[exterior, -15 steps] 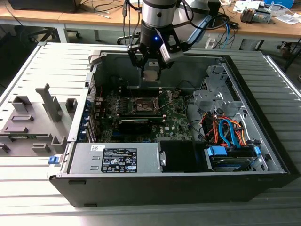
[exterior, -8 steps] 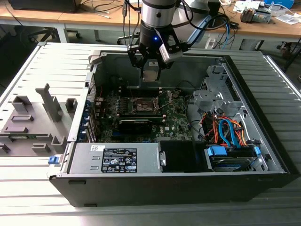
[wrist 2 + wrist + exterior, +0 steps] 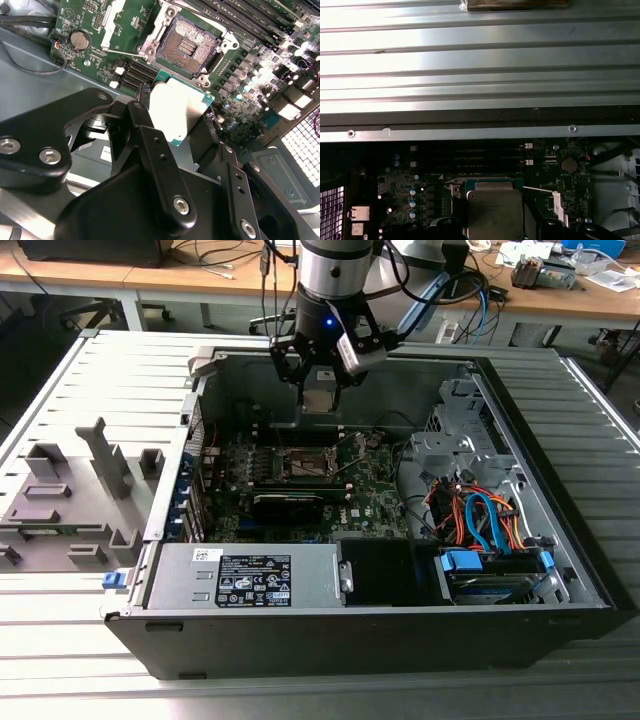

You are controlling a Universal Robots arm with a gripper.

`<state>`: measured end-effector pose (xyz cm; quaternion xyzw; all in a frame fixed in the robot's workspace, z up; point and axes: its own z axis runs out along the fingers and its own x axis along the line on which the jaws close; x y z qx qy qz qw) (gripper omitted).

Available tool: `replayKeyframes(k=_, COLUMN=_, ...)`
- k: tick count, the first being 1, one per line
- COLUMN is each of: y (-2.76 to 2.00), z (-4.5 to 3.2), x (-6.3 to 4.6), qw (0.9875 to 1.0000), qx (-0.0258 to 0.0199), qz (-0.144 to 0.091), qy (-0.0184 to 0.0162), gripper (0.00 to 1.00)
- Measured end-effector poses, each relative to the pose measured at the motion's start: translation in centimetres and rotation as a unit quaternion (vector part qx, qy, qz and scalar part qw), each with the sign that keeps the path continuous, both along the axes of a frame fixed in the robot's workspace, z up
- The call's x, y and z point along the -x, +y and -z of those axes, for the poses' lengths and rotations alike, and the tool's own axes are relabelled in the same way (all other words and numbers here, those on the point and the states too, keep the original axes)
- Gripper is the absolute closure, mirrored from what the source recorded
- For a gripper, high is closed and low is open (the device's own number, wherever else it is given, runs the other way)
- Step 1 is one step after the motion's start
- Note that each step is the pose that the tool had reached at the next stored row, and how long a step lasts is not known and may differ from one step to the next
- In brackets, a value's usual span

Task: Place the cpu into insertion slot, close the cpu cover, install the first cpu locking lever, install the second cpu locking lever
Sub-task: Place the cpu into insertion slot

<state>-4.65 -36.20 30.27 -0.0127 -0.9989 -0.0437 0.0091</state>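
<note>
Gripper (image 3: 318,390) pinches one cpu (image 3: 318,403) by its edges in the upper middle of the exterior view, hanging apart from the single insertion slot (image 3: 303,465), whose pins lie bare in the second wrist view. Open air lies between them, and the case (image 3: 420,395) wall stands near behind.

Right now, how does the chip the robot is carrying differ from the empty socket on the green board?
The chip has a plain silvery top; the socket shows a brownish field of tiny contacts. The chip hangs in the gripper above the board; the socket sits fixed on it, empty. Both are square and of similar size.
</note>
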Motion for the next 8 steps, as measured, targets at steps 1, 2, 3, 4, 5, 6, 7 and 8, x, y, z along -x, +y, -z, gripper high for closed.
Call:
replayKeyframes(k=1, y=0.00, z=0.00, x=0.02, qw=1.0000, qx=0.0000, qz=0.000, qy=0.0000, gripper=0.46)
replayKeyframes(k=2, y=0.00, z=0.01, x=0.03, qw=1.0000, qx=0.0000, qz=0.000, qy=0.0000, gripper=0.46)
replayKeyframes(k=3, y=0.00, z=0.01, x=0.03, qw=1.0000, qx=0.0000, qz=0.000, qy=0.0000, gripper=0.46)
replayKeyframes(k=4, y=0.00, z=0.01, x=0.03, qw=1.0000, qx=0.0000, qz=0.000, qy=0.0000, gripper=0.46)
replayKeyframes(k=5, y=0.00, z=0.02, x=0.03, qw=1.0000, qx=0.0000, qz=0.000, qy=0.0000, gripper=0.46)
replayKeyframes(k=6, y=0.00, z=0.02, x=0.03, qw=1.0000, qx=0.0000, qz=0.000, qy=0.0000, gripper=0.46)
replayKeyframes(k=7, y=0.00, z=0.02, x=0.03, qw=1.0000, qx=0.0000, qz=0.000, qy=0.0000, gripper=0.46)
replayKeyframes(k=8, y=0.00, z=0.02, x=0.03, qw=1.0000, qx=0.0000, qz=0.000, qy=0.0000, gripper=0.46)
